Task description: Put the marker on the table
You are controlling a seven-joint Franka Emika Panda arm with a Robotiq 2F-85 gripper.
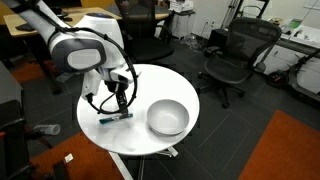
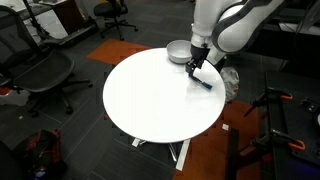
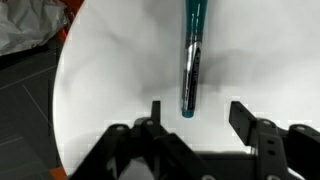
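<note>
The marker (image 3: 191, 58), a thin dark stick with a teal section, lies flat on the round white table (image 1: 170, 85). It also shows in both exterior views (image 1: 117, 117) (image 2: 203, 82), near the table's edge beside the bowl. My gripper (image 3: 196, 112) is open and empty, its two fingers spread either side of the marker's near end, just above the tabletop. In both exterior views the gripper (image 1: 122, 100) (image 2: 193, 66) hangs right over the marker.
A pale bowl (image 1: 167, 117) (image 2: 180, 50) stands on the table close to the marker. Black office chairs (image 1: 234, 55) (image 2: 40, 72) stand around the table. Desks and clutter line the room's far side.
</note>
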